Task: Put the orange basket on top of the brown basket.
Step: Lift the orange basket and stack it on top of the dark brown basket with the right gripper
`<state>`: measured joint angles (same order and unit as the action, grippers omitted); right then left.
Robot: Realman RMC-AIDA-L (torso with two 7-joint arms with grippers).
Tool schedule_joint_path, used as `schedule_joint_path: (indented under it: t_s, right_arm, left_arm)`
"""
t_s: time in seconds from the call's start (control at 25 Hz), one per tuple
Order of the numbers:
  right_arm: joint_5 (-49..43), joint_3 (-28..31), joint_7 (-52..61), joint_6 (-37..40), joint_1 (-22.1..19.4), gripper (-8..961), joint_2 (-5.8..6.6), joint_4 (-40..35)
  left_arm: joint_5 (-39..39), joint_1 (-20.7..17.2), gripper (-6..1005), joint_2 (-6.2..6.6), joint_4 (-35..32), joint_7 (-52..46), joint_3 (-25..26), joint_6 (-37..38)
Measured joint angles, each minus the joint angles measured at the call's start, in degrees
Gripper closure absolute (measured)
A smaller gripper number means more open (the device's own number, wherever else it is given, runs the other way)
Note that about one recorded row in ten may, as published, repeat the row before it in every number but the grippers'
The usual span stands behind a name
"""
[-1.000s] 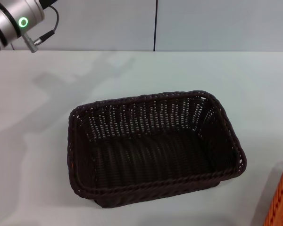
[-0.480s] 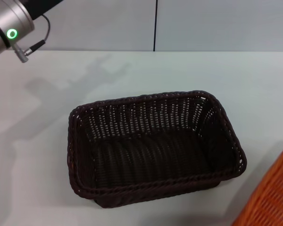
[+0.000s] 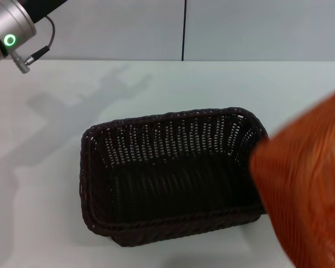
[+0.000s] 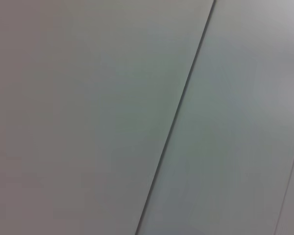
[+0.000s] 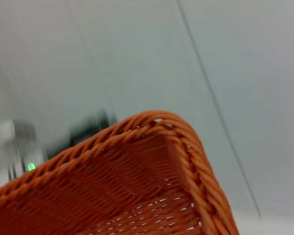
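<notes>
The brown basket [image 3: 173, 178] stands empty and upright in the middle of the white table [image 3: 223, 84] in the head view. The orange basket [image 3: 312, 184] is blurred and off the table at the right, and it covers the brown basket's right end. Its braided rim and woven wall [image 5: 112, 186] fill the lower part of the right wrist view, tilted. No fingers of my right gripper show in any view. My left arm [image 3: 11, 33] is raised at the far left, with its gripper out of view.
A grey wall with a dark vertical seam [image 3: 185, 28] stands behind the table. The left wrist view shows only that wall. The left arm's green light [image 5: 29, 165] shows far off in the right wrist view.
The orange basket has risen from the lower right corner and moved left, up over the brown basket's right end. The left arm has drawn slightly farther left.
</notes>
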<state>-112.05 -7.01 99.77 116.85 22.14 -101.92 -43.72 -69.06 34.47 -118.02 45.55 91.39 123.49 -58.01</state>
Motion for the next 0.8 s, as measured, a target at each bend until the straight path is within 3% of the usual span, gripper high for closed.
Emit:
schedule_joint_path:
  t_s: [0.08, 0.12, 0.16, 0.2, 0.24, 0.32, 0.36, 0.4, 0.52, 0.56, 0.6, 0.68, 0.8]
  right_arm:
    - [2.0, 0.0, -0.5, -1.1, 0.0, 827, -0.61, 2.2]
    - [3.8, -0.1, -1.4, -2.1, 0.0, 827, -1.26, 4.2]
    - [5.9, 0.0, -3.2, -3.5, 0.4, 827, -2.87, 7.2]
    - [5.9, 0.0, -3.2, -3.5, 0.4, 828, -2.87, 7.2]
    - [6.6, 0.0, -3.9, -4.1, 0.9, 828, -3.73, 8.2]
    - [7.8, 0.0, -5.0, -5.5, 1.9, 823, -5.93, 10.0]
    - [8.4, 0.0, -6.5, -7.0, 3.1, 817, -8.79, 11.8]
    - [8.4, 0.0, -6.5, -7.0, 3.1, 812, -8.79, 11.8]
    - [8.8, -0.2, -9.6, -9.5, 4.5, 795, -12.96, 14.6]
    - [8.8, -0.4, -12.2, -11.2, 5.0, 790, -14.95, 16.6]
    - [8.8, -0.4, -12.2, -11.2, 5.0, 784, -14.95, 16.6]
    - [8.8, -0.5, -15.2, -12.2, 5.1, 773, -16.06, 19.9]
    - [8.6, -0.6, -19.4, -12.9, 4.7, 757, -16.42, 26.5]
  left_arm:
    - [0.0, 0.1, 138, -0.01, 0.0, 0.0, -0.1, 0.0]
    - [0.0, 0.5, 138, -0.02, -0.1, 0.0, -0.3, 0.0]
    - [0.1, 0.6, 138, -0.02, -0.3, 0.0, -0.3, 0.0]
    - [0.1, 0.6, 138, -0.02, -0.3, 0.0, -0.3, 0.0]
    - [0.1, 0.7, 138, -0.02, -0.3, 0.0, -0.3, 0.0]
    - [0.1, 0.9, 138, -0.04, -0.5, 0.0, -0.3, 0.0]
    - [0.1, 1.0, 138, -0.09, -0.7, 0.0, -0.3, 0.0]
    - [0.1, 1.0, 138, -0.09, -0.7, 0.0, -0.3, 0.0]
    - [0.1, 1.5, 138, -0.11, -1.5, 0.0, -0.4, 0.0]
    - [0.1, 1.6, 138, -0.11, -1.7, 0.0, -0.5, 0.0]
    - [0.1, 1.7, 138, -0.11, -1.7, 0.0, -0.7, 0.0]
    - [0.1, 1.9, 138, -0.07, -1.8, 0.0, -0.9, 0.0]
    - [0.1, 2.1, 138, 0.02, -1.8, 0.0, -1.1, 0.0]
